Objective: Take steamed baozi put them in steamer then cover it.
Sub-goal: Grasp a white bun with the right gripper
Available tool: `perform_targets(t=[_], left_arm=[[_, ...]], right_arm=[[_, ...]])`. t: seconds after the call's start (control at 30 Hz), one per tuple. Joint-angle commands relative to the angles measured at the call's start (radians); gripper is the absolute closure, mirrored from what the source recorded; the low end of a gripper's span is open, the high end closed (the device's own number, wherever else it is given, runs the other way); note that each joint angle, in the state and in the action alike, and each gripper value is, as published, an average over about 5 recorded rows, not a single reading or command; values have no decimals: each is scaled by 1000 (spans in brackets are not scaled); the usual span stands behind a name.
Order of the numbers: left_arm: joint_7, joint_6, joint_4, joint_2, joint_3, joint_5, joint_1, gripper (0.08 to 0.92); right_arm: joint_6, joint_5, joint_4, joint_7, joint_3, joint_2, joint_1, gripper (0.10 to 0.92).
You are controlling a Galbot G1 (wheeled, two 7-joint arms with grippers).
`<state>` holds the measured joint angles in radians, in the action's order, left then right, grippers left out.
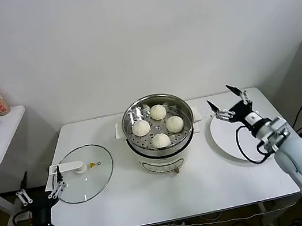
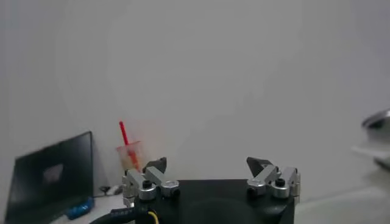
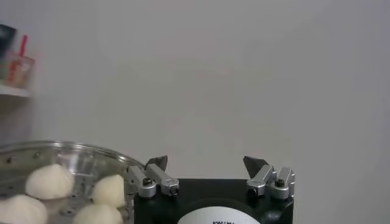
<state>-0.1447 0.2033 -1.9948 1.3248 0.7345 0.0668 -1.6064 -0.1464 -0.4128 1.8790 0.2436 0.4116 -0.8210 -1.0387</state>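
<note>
Taking the steamer [image 1: 159, 132] at the middle of the white worktop [image 1: 210, 181] as landmark: far to its left and nearer the robot, the left tool [image 1: 41, 194] hangs off the worktop's edge, fingers spread apart and holding nothing. Just beyond that tool, left of the steamer, the glass lid [image 1: 85, 172] lies flat on the worktop with its white handle up. The steamer stands uncovered, and all four steamed baozi [image 1: 158, 125] sit on its perforated tray. To the steamer's right, the right tool [image 1: 227, 101] hovers with fingers wide apart and empty, above the far rim of the white plate [image 1: 223, 138].
</note>
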Motion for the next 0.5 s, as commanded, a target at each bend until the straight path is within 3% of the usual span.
perform_targets(t=[0.03, 0.5], left_arm=[[46, -62, -74, 52, -35, 176, 35, 177], [52, -61, -44, 51, -32, 168, 54, 177]], right_arm=[[-163, -127, 3, 68, -210, 173, 261, 203], [-245, -303, -157, 255, -983, 365, 1005, 203]])
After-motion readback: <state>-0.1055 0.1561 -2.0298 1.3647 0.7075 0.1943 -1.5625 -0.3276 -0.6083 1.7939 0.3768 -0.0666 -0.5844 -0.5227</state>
